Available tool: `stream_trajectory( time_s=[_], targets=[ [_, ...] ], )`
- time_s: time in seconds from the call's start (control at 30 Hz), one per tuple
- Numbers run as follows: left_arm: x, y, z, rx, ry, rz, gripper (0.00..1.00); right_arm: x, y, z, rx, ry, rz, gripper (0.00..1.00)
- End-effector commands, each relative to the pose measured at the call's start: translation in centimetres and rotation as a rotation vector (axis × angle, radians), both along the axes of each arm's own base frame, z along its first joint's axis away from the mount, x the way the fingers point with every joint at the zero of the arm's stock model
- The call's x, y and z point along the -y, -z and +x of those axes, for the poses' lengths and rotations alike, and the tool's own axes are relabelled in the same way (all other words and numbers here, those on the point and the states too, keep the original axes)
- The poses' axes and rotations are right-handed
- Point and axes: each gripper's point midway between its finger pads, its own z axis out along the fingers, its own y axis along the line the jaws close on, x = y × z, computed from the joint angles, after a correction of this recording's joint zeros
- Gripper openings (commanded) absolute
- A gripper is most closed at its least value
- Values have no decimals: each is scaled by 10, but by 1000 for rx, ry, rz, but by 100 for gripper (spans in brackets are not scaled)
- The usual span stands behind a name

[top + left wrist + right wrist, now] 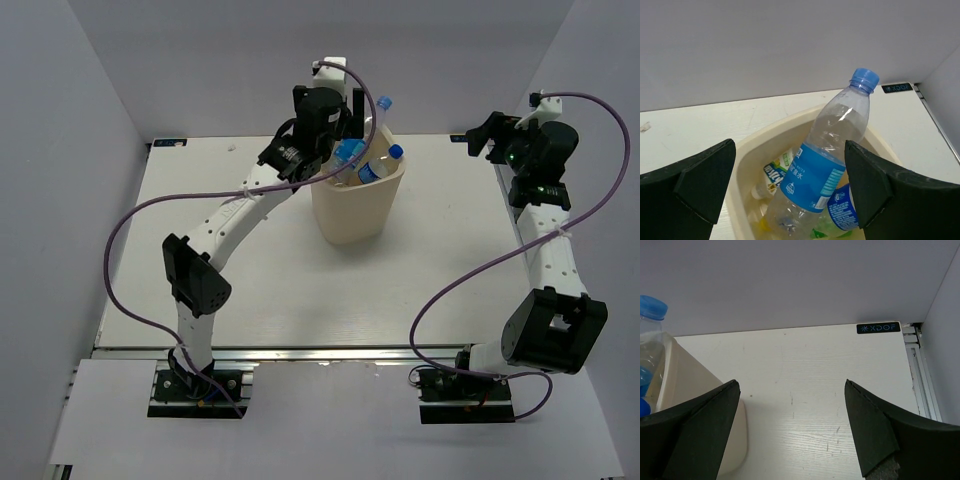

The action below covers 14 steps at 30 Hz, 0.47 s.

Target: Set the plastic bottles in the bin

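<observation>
Left wrist view, left gripper [789, 146] spread wide over clear bottle [826, 152] leaning in bin [743, 165], right gripper [791, 385] wide, empty

bin [746, 170]: its lower body is cut off by the bottom edge of the left wrist view. Only one corner shows at the left edge of the right wrist view.
clear bottle [825, 150]: its base is buried among the others.
lower bottles [777, 172]: they overlap, so their number cannot be told, and the label print is too small to read.
left gripper [790, 147]: both fingers run off the bottom edge.
</observation>
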Motion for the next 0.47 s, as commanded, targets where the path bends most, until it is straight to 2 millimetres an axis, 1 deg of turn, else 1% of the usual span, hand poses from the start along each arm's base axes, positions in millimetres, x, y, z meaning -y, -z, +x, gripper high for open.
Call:
stream_trajectory(
  time_s=[0.0, 0.03, 0.07, 0.1, 0.13, 0.17, 0.2, 0.23, 0.27, 0.3, 0.33, 0.37, 0.4, 0.43],
  targets=[
    [-54, -72, -17, 98, -131, -98, 98, 2, -23, -8, 59, 13, -15, 89],
    [-80, -76, -9, 93, -173, -131, 98, 2, -23, -9, 49, 14, -16, 89],
    [-95, -76, -5, 79, -186, -163, 98, 2, -21, -9, 41, 16, -14, 89],
    [-110, -54, 4, 19, -214, -217, 98, 3, -21, -9, 36, 22, -9, 89],
    [-153, -45, 18, 1, -287, -244, 98, 3, -19, -9, 30, 24, -8, 89],
    [-175, -50, 12, 11, -323, -276, 98, 4, -17, -9, 21, 28, -8, 89],
    [-209, -16, 16, -42, -419, -269, 98, 6, -15, -10, 16, 42, -9, 89],
    [-226, -7, 13, -52, -459, -277, 98, 7, -14, -10, 13, 45, -10, 89],
    [-242, -14, 3, -38, -470, -312, 98, 8, -10, -10, 4, 53, -8, 89],
    [-254, -8, 2, -43, -491, -361, 98, 9, -6, -11, -6, 62, -7, 89],
    [-280, 20, -1, -84, -547, -361, 98, 10, -4, -11, -14, 64, -3, 89],
    [-290, 22, -5, -82, -560, -379, 98, 9, -3, -11, -21, 64, 3, 90],
    [-301, 17, -14, -66, -583, -398, 98, 10, 0, -11, -32, 66, 7, 89],
    [-314, 28, -19, -79, -617, -389, 98, 9, 1, -11, -35, 65, 8, 89]
  ],
)
